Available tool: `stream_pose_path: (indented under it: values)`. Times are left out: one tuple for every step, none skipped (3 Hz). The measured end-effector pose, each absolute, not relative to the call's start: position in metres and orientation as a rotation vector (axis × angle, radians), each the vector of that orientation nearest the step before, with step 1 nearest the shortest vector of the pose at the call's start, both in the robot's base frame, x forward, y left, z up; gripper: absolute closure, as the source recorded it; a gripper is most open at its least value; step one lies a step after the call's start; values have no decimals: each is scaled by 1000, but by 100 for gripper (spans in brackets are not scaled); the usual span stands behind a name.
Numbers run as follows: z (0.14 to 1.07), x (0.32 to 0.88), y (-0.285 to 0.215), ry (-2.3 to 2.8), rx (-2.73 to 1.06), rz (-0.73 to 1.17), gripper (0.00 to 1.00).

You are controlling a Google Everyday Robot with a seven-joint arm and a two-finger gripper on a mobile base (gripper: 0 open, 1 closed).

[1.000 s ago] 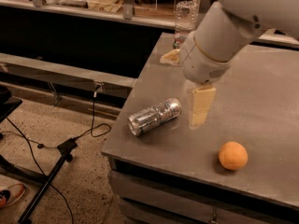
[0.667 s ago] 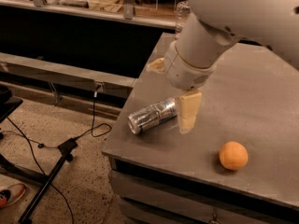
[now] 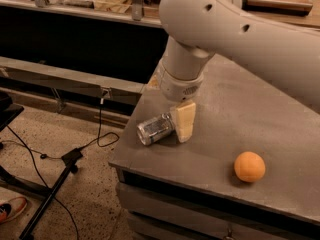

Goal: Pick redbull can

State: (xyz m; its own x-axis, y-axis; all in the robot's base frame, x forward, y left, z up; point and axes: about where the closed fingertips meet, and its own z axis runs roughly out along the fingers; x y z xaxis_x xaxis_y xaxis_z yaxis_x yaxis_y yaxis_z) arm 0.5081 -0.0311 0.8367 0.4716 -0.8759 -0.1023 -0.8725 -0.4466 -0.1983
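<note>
The redbull can [image 3: 154, 128] lies on its side near the front left corner of the grey table [image 3: 260, 109], its round silver end facing the left edge. My gripper [image 3: 181, 125] hangs from the big white arm and has come down over the can's right half, its cream-coloured tip resting against the can's near side. The can's right end is hidden behind the gripper. The can lies on the table top.
An orange ball [image 3: 249, 166] sits on the table to the right, near the front edge. The table's left edge is just beside the can. A stand with cables [image 3: 60, 169] and a shoe [image 3: 11, 209] are on the floor at left. A cluttered counter [image 3: 100, 4] runs along the back.
The arm has swung left and down, bringing the gripper from beside the can's right end onto the can. The can and ball have not moved on the table.
</note>
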Motion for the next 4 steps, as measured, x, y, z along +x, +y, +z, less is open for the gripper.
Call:
stream_pose_path:
  values:
    - [833, 511, -30, 1514, -2505, -34, 31]
    - [834, 510, -31, 1513, -2506, -38, 62]
    - [834, 509, -31, 1512, -2506, -40, 85]
    - [858, 507, -27, 1449, -2463, -48, 100]
